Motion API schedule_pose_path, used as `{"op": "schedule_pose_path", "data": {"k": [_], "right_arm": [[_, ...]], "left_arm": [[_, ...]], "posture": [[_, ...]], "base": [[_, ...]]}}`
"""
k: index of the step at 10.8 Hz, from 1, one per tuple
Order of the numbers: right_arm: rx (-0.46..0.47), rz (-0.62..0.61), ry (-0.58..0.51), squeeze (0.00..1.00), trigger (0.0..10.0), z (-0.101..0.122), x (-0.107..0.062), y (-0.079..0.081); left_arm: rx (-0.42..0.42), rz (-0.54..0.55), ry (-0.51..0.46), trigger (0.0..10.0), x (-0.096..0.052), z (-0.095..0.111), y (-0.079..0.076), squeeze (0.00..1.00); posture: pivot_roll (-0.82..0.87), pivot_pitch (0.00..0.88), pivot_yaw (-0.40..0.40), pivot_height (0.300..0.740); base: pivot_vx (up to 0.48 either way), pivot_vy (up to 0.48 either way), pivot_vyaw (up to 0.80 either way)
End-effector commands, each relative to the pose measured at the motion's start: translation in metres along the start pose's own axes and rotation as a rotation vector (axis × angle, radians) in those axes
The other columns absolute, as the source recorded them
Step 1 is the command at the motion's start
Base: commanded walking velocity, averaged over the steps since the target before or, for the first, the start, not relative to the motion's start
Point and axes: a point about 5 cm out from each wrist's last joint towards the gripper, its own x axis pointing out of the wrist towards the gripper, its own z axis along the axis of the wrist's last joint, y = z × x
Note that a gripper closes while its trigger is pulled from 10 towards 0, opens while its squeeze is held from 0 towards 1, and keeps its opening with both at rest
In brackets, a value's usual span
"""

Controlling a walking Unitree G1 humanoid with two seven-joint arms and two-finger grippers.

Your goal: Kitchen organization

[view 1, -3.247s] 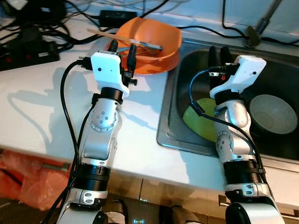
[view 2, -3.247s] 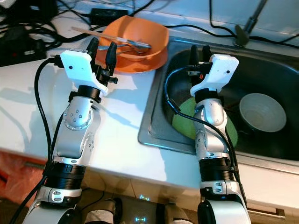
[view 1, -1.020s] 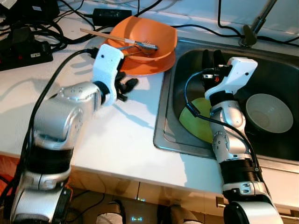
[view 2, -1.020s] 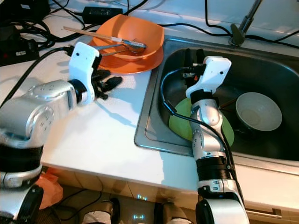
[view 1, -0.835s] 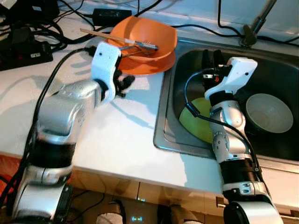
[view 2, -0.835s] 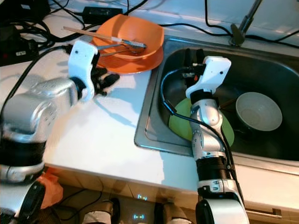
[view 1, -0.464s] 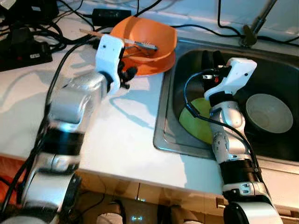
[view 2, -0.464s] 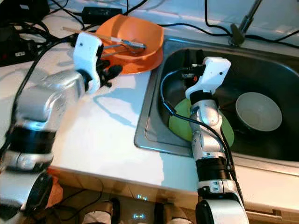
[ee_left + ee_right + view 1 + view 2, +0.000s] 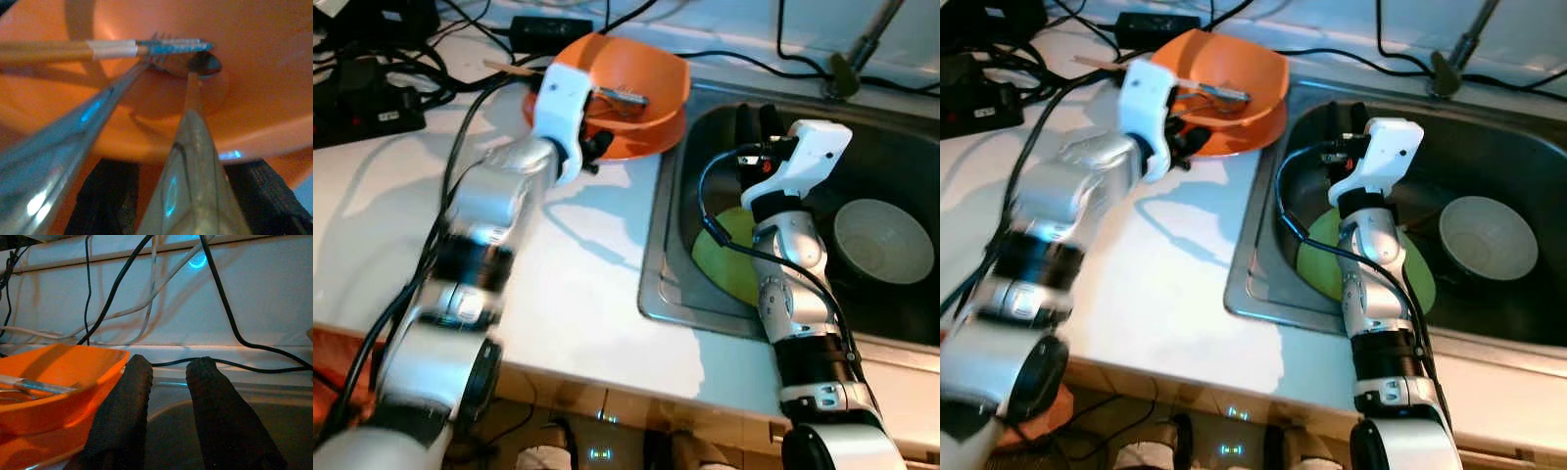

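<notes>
The jaws of the left gripper [image 9: 595,149] are held apart, now moved up against the orange bowl [image 9: 651,83] rim; the right gripper [image 9: 758,119], slightly parted and empty, stays right of the bowl.

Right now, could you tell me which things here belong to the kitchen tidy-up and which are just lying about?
Belong to the job:
orange bowl
utensils in it
orange plate beneath
green plate in the sink
white bowl in the sink
left claw at the orange bowl

Lying about:
black cables
power adapter

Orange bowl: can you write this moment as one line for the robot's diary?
left gripper: at orange bowl rim | bowl: cutlery inside | right gripper: open, over sink | sink: green plate, white bowl
</notes>
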Motion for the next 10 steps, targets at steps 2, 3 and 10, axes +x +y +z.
{"op": "schedule_pose_path", "data": {"k": [2,3,10], "right_arm": [[0.013,-0.012,0.047,0.00,10.0,-0.012,-0.009,0.001],[0.013,-0.012,0.048,0.00,10.0,-0.012,-0.009,0.001],[0.019,-0.005,0.059,0.00,10.0,-0.014,-0.008,0.004]], "left_arm": [[0.061,-0.044,-0.008,10.0,0.008,0.009,-0.006,0.00],[0.077,-0.046,-0.002,10.0,0.011,0.010,-0.005,0.00],[0.138,-0.070,0.096,10.0,0.009,-0.005,0.010,0.00]], "posture": [[0.23,0.224,0.009,0.740],[0.23,0.225,0.011,0.740],[0.24,0.229,0.021,0.740]], "base": [[0.000,0.000,0.00],[0.000,0.000,0.00],[0.000,0.000,0.00]]}}
